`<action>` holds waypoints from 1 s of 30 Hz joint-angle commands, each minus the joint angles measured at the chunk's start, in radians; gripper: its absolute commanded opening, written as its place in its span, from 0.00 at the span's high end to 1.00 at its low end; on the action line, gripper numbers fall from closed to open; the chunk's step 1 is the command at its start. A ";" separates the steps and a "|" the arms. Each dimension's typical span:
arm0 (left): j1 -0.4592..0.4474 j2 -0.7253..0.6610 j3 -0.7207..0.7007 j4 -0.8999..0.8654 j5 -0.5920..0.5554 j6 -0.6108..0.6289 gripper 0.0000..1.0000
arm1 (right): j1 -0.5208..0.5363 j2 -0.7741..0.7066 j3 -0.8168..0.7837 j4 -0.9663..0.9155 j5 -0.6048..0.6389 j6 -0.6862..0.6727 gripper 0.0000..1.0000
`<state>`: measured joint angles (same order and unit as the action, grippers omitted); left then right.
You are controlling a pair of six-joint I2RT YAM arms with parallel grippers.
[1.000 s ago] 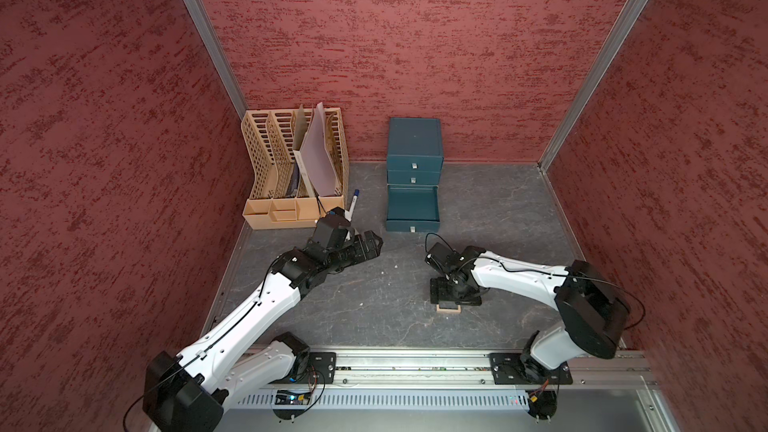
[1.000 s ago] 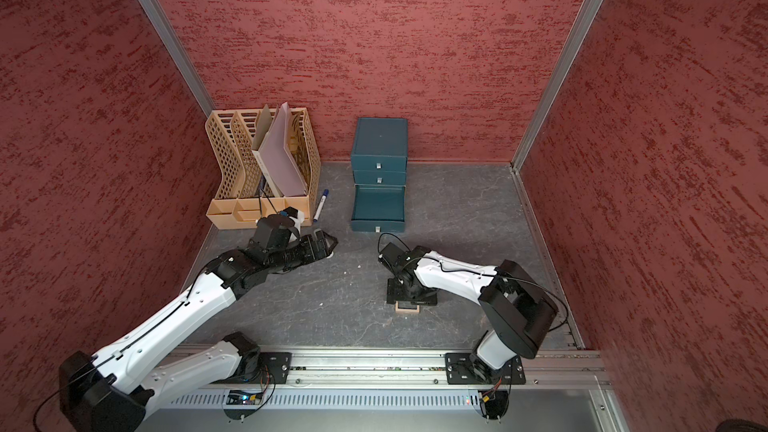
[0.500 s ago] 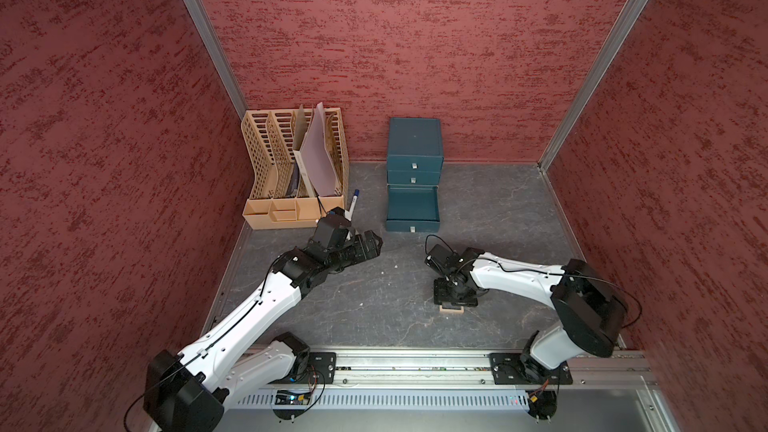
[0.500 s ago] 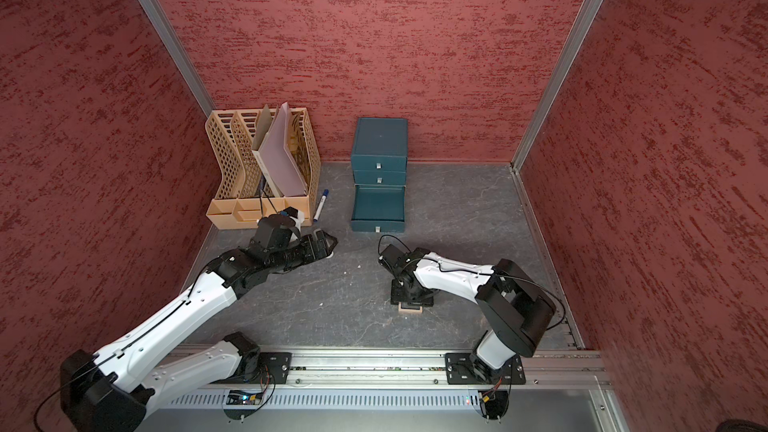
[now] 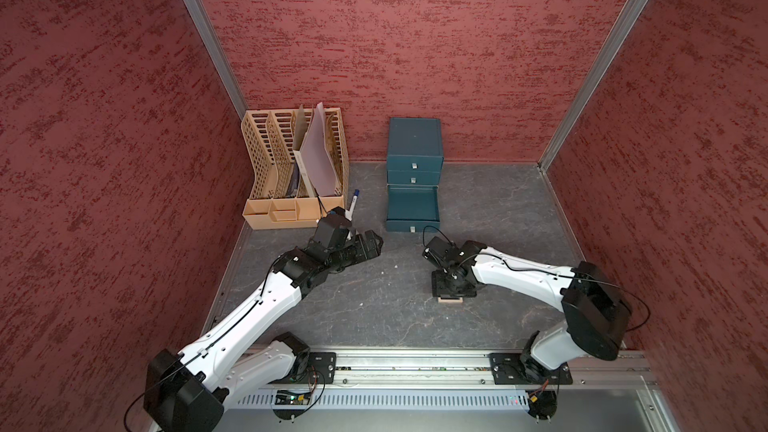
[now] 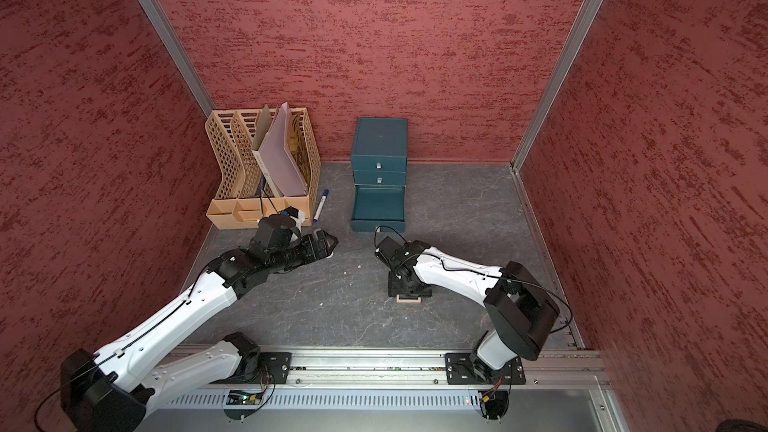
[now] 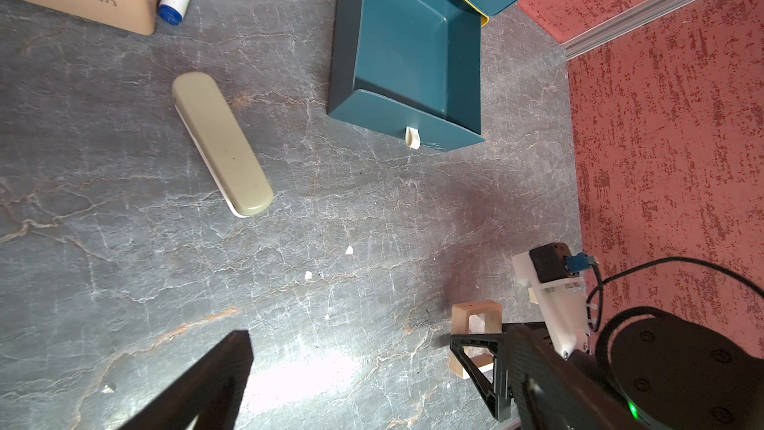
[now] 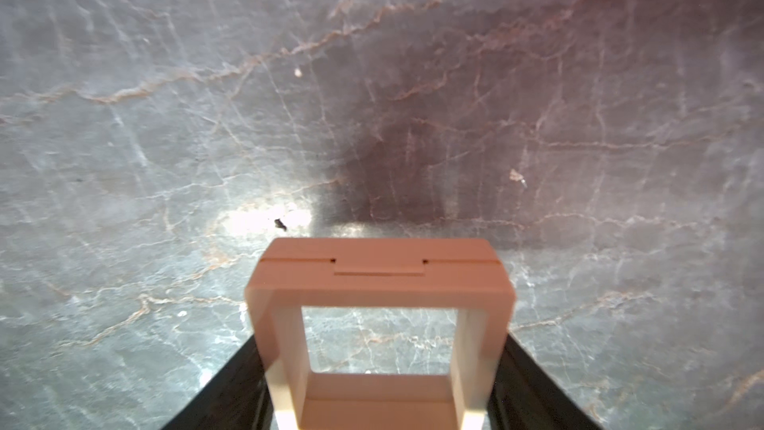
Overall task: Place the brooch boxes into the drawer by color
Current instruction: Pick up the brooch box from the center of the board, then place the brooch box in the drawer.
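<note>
Where the right pincer (image 5: 452, 289) stood: low over the bench (image 5: 374, 322), in front of the drawer unit (image 5: 414, 135), jaws closed against two opposite sides of the tan brooch box (image 8: 380, 279).
Tan brooch box, place: at the bench surface beneath the right pincer, well short of the open drawer (image 5: 412, 227). Whether it had left the bench could not be told.
Left pincer (image 5: 372, 240): spread wide and empty, hovering near the file organiser (image 5: 291, 168), well apart from the box.
Step in hand: judged to be the pick-up of the tan box, with the grip made and the carry not yet begun.
Next move: likely a lift clear of the bench, a carry over the drawer's front wall, then a low release. The frame was thin, so a twist in the jaws looked the main risk.
Sorting by colour: only one drawer stood open, so a second would probably need pulling out for any black boxes.
Count, brooch boxes: one tan in view, no black seen in any view.
Count, drawers: three, the lowest pulled out and empty, the upper two shut.
Count, other items: one file organiser, one marker pen (image 5: 353, 201), one oblong beige case (image 7: 221, 144).
</note>
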<state>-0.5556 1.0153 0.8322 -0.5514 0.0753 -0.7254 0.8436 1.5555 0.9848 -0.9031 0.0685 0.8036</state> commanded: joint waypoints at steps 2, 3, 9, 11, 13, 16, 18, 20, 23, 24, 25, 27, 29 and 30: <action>-0.006 -0.019 -0.002 0.018 -0.017 -0.002 0.00 | 0.010 -0.034 0.037 -0.034 0.037 -0.012 0.33; -0.006 -0.023 -0.005 0.018 -0.020 -0.005 0.00 | 0.010 -0.039 0.045 -0.036 0.037 -0.014 0.34; 0.003 -0.039 -0.028 0.024 -0.028 -0.028 0.00 | 0.010 -0.050 0.096 -0.068 0.055 -0.031 0.34; 0.006 -0.044 -0.037 0.024 -0.034 -0.037 0.00 | 0.010 -0.048 0.131 -0.081 0.073 -0.049 0.35; 0.012 -0.046 -0.045 0.016 -0.043 -0.053 0.00 | 0.008 -0.037 0.175 -0.091 0.090 -0.068 0.35; 0.018 -0.053 -0.057 0.011 -0.054 -0.070 0.00 | 0.002 0.005 0.259 -0.112 0.103 -0.104 0.35; 0.018 -0.064 -0.064 0.011 -0.062 -0.075 0.00 | -0.010 0.032 0.310 -0.114 0.107 -0.126 0.35; 0.017 -0.074 -0.070 0.014 -0.063 -0.075 0.00 | -0.026 0.056 0.354 -0.108 0.103 -0.145 0.35; 0.017 -0.090 -0.083 0.032 -0.056 -0.073 0.00 | -0.054 0.109 0.437 -0.105 0.104 -0.178 0.36; 0.017 -0.095 -0.086 0.038 -0.054 -0.071 0.00 | -0.065 0.133 0.471 -0.109 0.107 -0.190 0.36; 0.017 -0.098 -0.087 0.040 -0.054 -0.071 0.00 | -0.073 0.153 0.498 -0.111 0.110 -0.199 0.36; 0.017 -0.106 -0.092 0.047 -0.055 -0.069 0.00 | -0.091 0.195 0.556 -0.114 0.120 -0.221 0.36; 0.017 -0.121 -0.099 0.056 -0.056 -0.071 0.00 | -0.114 0.237 0.606 -0.111 0.129 -0.242 0.36; 0.017 -0.127 -0.102 0.061 -0.055 -0.072 0.00 | -0.126 0.255 0.622 -0.109 0.129 -0.250 0.37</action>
<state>-0.5434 0.9104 0.7448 -0.5201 0.0250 -0.7963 0.7475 1.7786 1.5543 -1.0000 0.1570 0.6037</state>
